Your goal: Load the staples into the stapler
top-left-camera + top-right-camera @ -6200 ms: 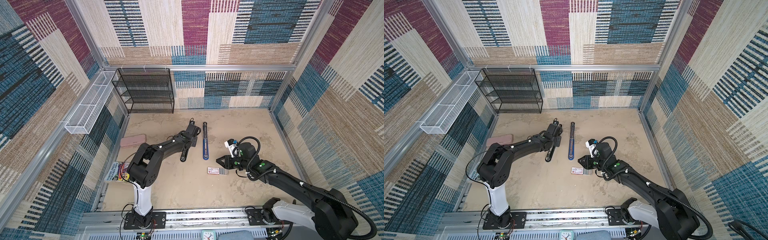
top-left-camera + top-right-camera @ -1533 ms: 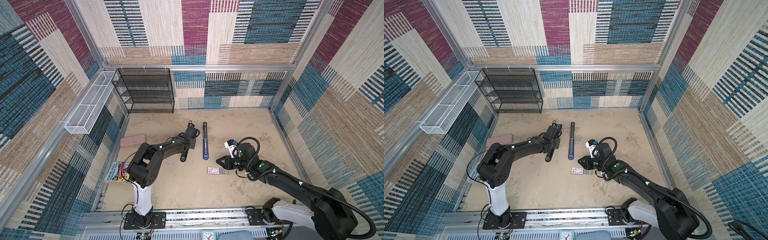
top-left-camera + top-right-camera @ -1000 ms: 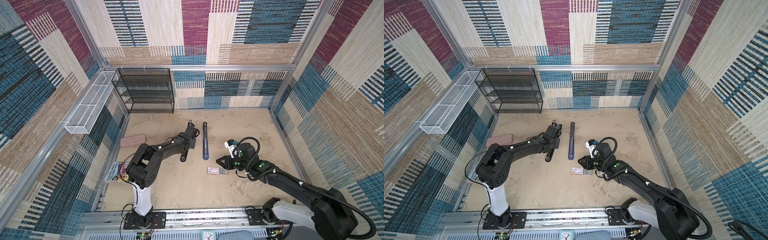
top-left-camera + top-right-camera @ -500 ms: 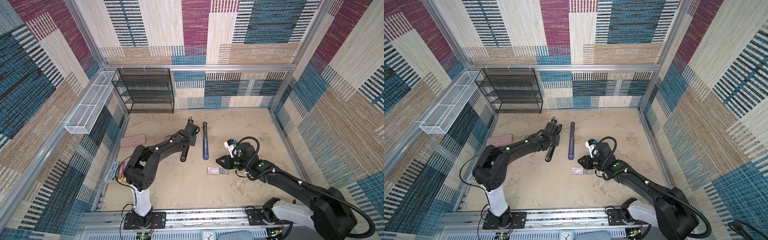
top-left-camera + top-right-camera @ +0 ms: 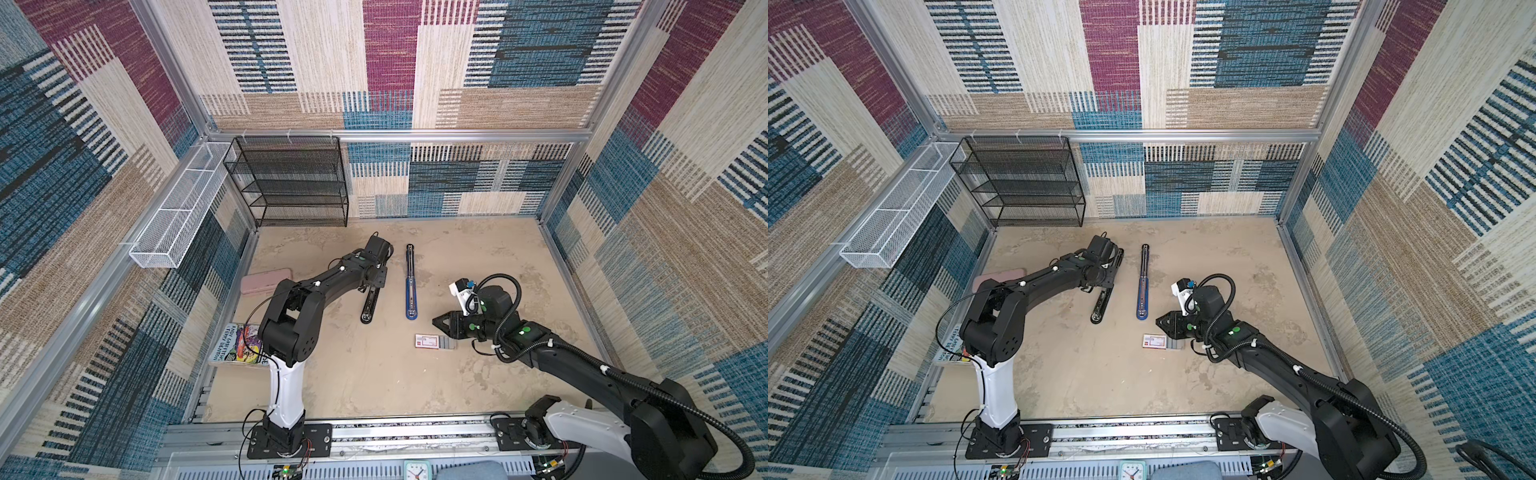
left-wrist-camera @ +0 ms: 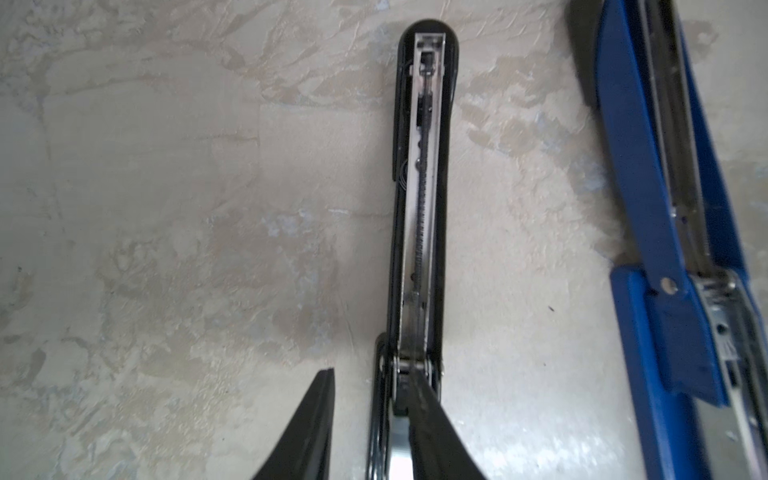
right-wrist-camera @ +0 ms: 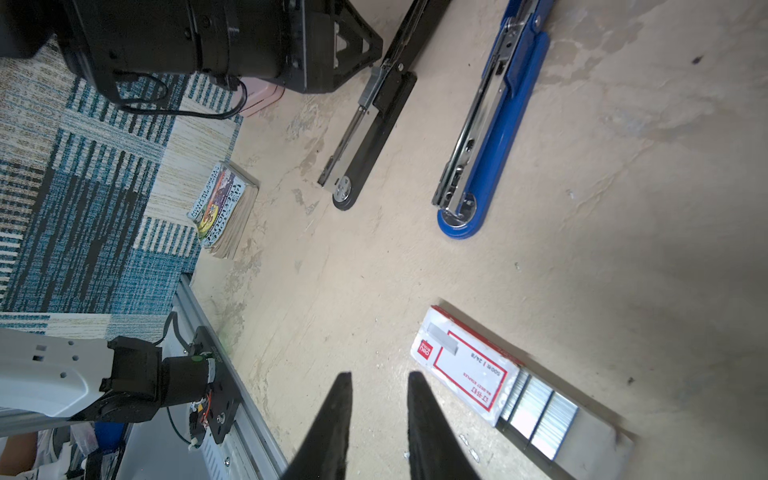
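1. One tan tabletop [image 5: 374, 382] holds everything.
2. One black wire rack [image 5: 291, 183] stands at the back left corner.
3. One long white basket [image 5: 178, 208] hangs on the left wall.
4. Two arms reach in from the front. The left arm [image 5: 307, 291] stretches out to the black stapler [image 5: 369, 305]. The right arm [image 5: 582, 365] bends in toward the middle.
5. The blue stapler [image 5: 410, 286] lies opened out flat in the middle, metal side up.
6. The black stapler also lies opened out flat, just left of the blue one and not touching it. The left arm covers part of it.
7. The pink case [image 5: 267, 280] lies by the left wall.
8. The book [image 5: 239, 345] lies flat by the left wall, nearer the front.
9. The left fingers [image 6: 316, 415] are spread, low at the black stapler's hinge. One is over the hinge. The other is beside it, with bare tabletop showing in the gap, so they pinch nothing.
10. The right fingers [image 7: 328, 428] are a little apart, with nothing between them. They are near the box [image 7: 461, 365] but not touching it.
11. The white box with its red label lies flat, near the blue stapler's round end.
12. The staples [image 7: 536, 411], shiny grey strips, sit in a grey tray [image 7: 594, 440] that sticks out of one end of the box.
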You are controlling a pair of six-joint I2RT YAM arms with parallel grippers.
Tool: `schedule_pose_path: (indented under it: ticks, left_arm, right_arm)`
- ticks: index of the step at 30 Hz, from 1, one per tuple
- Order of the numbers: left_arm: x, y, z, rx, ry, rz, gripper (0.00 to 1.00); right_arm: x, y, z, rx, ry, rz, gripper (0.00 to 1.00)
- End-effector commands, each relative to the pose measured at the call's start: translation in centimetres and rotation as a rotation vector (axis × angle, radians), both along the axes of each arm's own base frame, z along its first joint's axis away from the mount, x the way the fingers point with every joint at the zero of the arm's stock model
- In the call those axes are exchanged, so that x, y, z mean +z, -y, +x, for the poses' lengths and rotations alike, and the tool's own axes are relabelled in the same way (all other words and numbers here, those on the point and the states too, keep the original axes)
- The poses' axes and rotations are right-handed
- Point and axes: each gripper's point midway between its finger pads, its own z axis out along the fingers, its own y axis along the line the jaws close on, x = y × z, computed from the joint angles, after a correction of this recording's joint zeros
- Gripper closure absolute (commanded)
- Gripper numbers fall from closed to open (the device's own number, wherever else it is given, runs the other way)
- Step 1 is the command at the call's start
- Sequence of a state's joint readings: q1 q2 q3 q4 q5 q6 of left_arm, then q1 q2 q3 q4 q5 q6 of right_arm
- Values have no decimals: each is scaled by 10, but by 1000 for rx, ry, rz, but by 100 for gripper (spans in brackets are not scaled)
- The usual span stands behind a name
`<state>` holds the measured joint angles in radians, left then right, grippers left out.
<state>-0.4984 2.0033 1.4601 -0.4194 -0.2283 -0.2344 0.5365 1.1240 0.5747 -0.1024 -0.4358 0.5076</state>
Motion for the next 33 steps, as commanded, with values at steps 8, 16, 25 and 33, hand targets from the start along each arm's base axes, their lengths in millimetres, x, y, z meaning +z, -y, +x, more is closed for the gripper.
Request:
schedule_pose_path:
  ticks: [8,16,25,33]
  left_arm:
    - [-7,1,-25,-12,-91,-45,60]
    - [-18,2,-26,-14,-123,-35,68]
    - [-18,3,-25,-17,-128,-38,85]
    - [-13,4,-25,-17,-120,-46,83]
  right_arm:
    - [5,-5,2,4,9,37,72]
    - [6,-2,1,-4,14,35,72]
    - [3,-2,1,-6,9,33,72]
    - [1,-3,1,-3,5,33,72]
